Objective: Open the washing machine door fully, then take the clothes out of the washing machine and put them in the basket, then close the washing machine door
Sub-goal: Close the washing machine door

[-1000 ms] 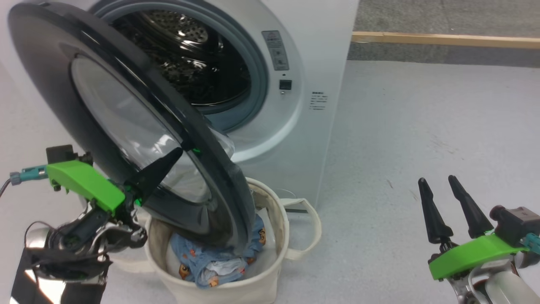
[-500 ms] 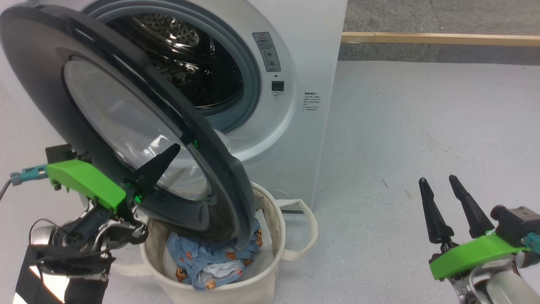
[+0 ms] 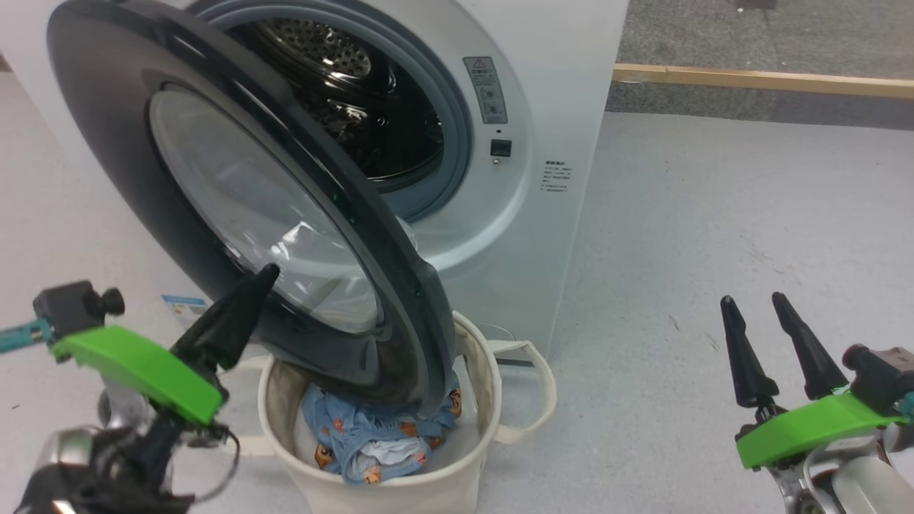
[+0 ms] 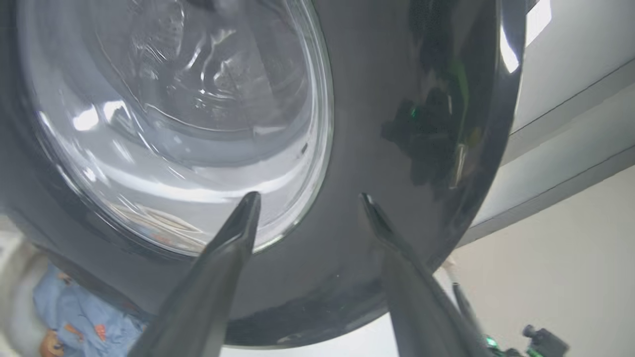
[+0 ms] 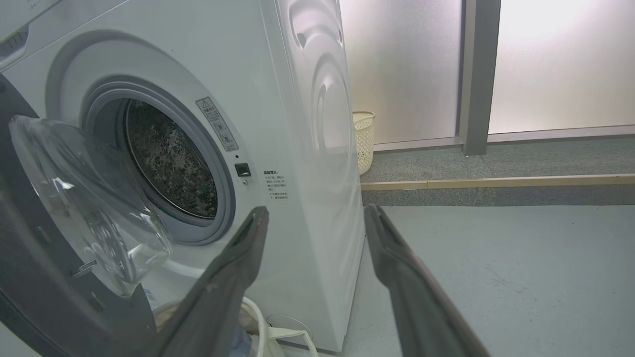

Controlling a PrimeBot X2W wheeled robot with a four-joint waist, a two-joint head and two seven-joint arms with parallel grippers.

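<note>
Floor (image 3: 714, 235) lies open to the right of the washing machine (image 3: 557, 86), running back to a wooden strip (image 3: 750, 77) at the far side. On the left the half-swung door (image 3: 250, 207) hangs out over the basket (image 3: 400, 492), its lower rim just above the clothes (image 3: 357, 435) heaped inside. Half a second earlier the left gripper (image 4: 308, 198) reached further across the door's glass; it has since drawn back toward the near left. Its fingers now stand wide apart, holding nothing, tips aimed at the glossy black rim beside the glass. Whether they touch it cannot be made out. The right gripper (image 3: 752, 303) hovers over bare floor at the near right, well apart from the washer, fingers spread and empty.
</note>
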